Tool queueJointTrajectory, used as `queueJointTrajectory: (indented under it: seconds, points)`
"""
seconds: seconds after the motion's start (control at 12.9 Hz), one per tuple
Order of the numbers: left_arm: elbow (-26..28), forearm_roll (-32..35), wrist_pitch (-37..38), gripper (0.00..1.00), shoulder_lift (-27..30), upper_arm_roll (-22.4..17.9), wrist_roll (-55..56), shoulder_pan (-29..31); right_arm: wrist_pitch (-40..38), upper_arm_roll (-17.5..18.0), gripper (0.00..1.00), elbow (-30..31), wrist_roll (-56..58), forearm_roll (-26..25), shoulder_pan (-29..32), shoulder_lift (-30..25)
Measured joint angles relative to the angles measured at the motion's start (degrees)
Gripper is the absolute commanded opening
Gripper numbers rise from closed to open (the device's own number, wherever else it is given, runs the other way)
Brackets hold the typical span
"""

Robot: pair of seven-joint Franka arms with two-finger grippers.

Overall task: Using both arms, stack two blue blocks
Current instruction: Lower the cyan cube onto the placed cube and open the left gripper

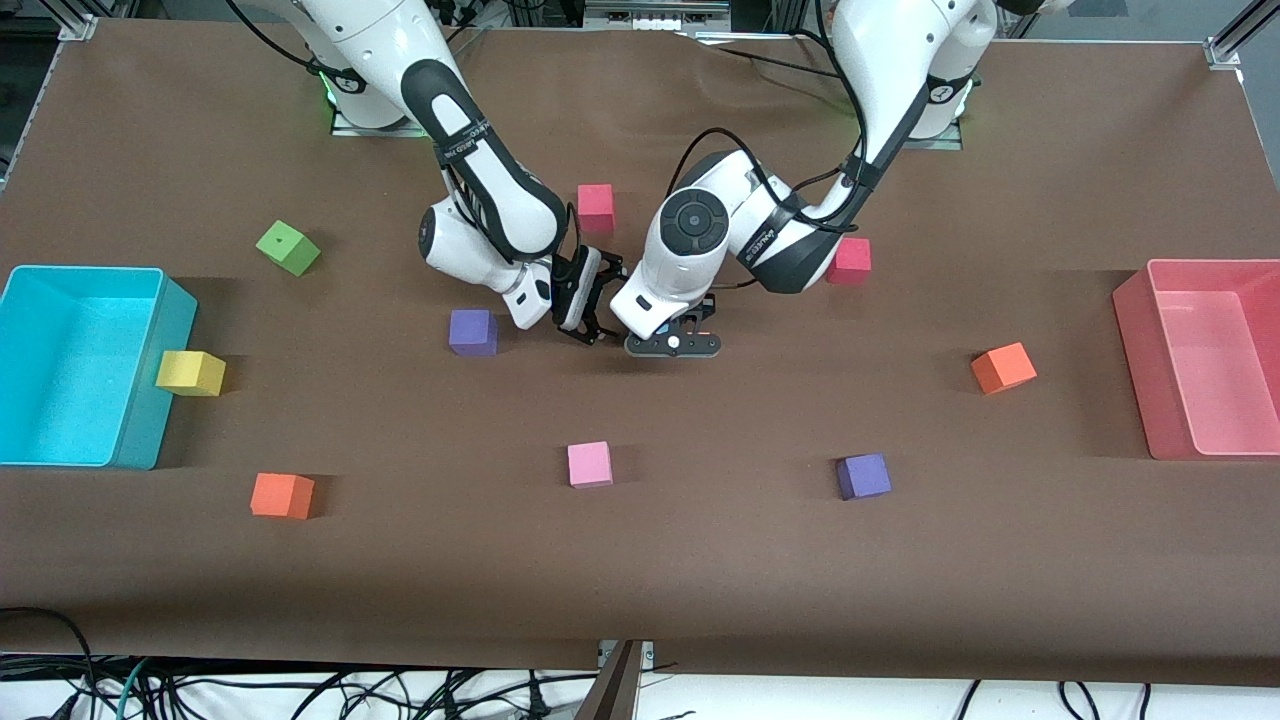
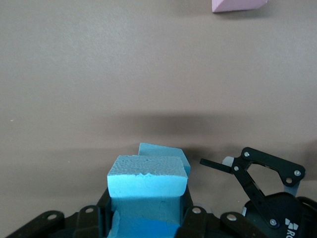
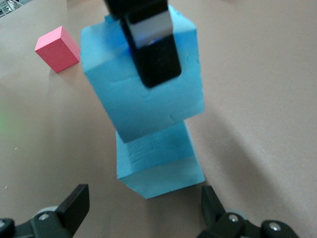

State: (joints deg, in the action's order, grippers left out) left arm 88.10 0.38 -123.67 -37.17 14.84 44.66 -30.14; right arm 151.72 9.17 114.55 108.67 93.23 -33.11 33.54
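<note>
Two matte cyan foam blue blocks [image 3: 148, 99], stacked crookedly

On my feed, both units: glossy white shells with black joint bands bearing small white lettering. Black cables run along each arm. A green light glows at each base. The left arm has a round dark cap on its wrist housing. Left claw [image 1: 672, 343]: black, with a white dot. Right claw [image 1: 590, 335]: black linkage bars with silver screws.
</note>
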Motion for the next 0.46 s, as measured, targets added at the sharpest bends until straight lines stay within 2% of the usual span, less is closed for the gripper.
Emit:
queueJointTrajectory:
  seconds: [0.46]
  points:
    - [0.17,0.00,0.00,0.00,-0.14,0.19,0.00,-1.00,0.00,-0.04,1.00,0.00,0.00,0.00,0.04,0.00]
